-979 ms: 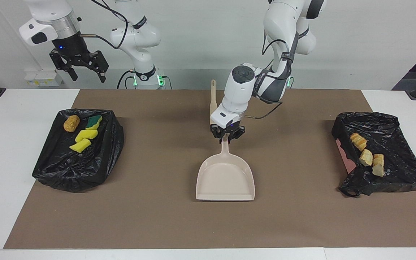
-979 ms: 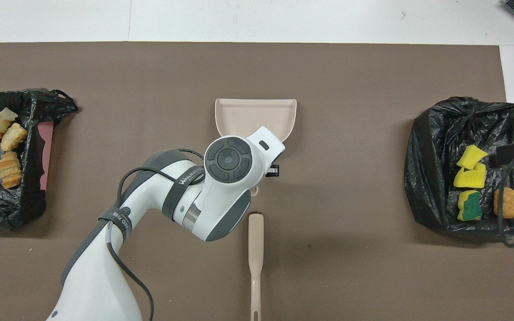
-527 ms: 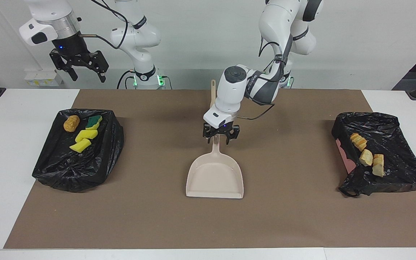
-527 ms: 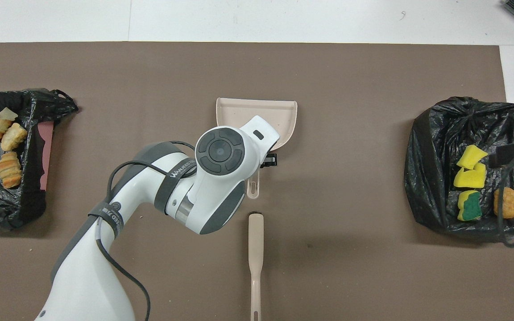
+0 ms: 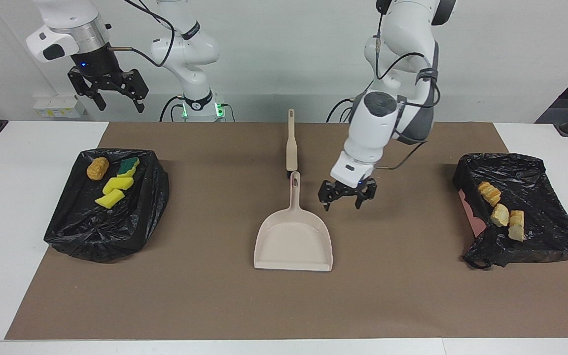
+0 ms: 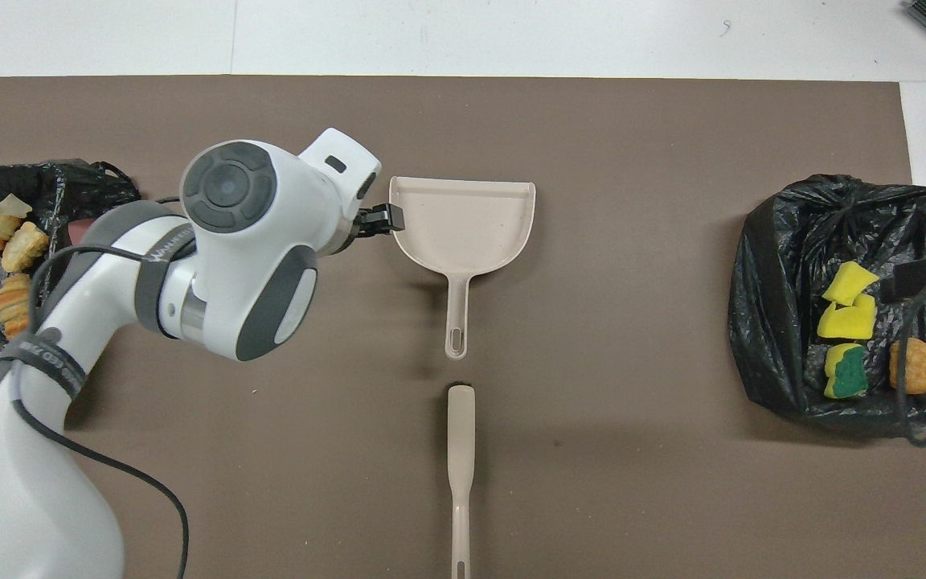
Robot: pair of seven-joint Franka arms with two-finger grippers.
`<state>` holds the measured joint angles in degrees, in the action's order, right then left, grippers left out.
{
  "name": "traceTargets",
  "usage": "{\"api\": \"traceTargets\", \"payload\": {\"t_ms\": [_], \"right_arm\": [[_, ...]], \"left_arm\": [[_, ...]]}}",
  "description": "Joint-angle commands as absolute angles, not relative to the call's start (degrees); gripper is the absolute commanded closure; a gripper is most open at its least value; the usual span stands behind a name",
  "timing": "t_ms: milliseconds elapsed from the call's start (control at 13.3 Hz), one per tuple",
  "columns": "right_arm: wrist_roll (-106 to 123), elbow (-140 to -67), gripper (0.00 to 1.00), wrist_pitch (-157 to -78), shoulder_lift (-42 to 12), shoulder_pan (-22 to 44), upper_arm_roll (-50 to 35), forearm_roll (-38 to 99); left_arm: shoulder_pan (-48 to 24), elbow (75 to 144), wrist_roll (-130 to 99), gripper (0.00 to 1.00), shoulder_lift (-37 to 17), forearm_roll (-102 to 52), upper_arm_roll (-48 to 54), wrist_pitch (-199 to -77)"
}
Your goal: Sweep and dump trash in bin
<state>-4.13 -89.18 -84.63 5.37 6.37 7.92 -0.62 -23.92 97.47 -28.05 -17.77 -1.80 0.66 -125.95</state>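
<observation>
A: The left gripper point(image 5: 346, 196) has let go of the dustpan point(image 5: 294, 240) handle and swung off toward its own end of the table; its fingers are spread with nothing between them, hanging above the mat beside the pan.

B: And the right gripper point(image 5: 114, 93)?

A: Waiting, raised over its own end of the table, jaws apart and empty.

B: The trash?

A: 4 pieces lie in the bin point(image 5: 108, 207) at the right arm's end, 3 bread chunks point(image 5: 501, 211) in the bin at the left arm's end. The brush point(image 5: 291, 143) lies flat, its end just short of the pan handle. Looks finished.
</observation>
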Motion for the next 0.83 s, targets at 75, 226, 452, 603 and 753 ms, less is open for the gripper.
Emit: {"api": "traceTargets", "payload": {"t_ms": [75,226,452,603,753], "right_arm": [[-2.64,-90.18,0.0,-85.25,6.06,5.54,7.47,0.53],[-2.64,-90.18,0.0,-85.34,6.06,5.54,7.47,0.44],[-2.64,-90.18,0.0,-85.34,6.06,5.54,7.47,0.44],[-2.64,-90.18,0.0,-85.34,6.06,5.54,7.47,0.53],[-2.64,-90.18,0.0,-85.25,6.06,5.54,7.47,0.53]], "left_arm": [[-16.8,97.03,-19.36,0.0,-16.0,-3.77,1.76,-121.04],[-12.5,97.03,-13.48,0.0,-13.81,-5.88,1.76,-117.88],[-6.17,97.03,-3.46,0.0,-10.73,-8.26,1.41,-112.43],[-3.7,97.03,-0.02,0.0,-9.15,-8.35,1.15,-110.14],[-1.51,97.21,2.36,0.0,-7.13,-7.56,0.62,-108.38]]}}
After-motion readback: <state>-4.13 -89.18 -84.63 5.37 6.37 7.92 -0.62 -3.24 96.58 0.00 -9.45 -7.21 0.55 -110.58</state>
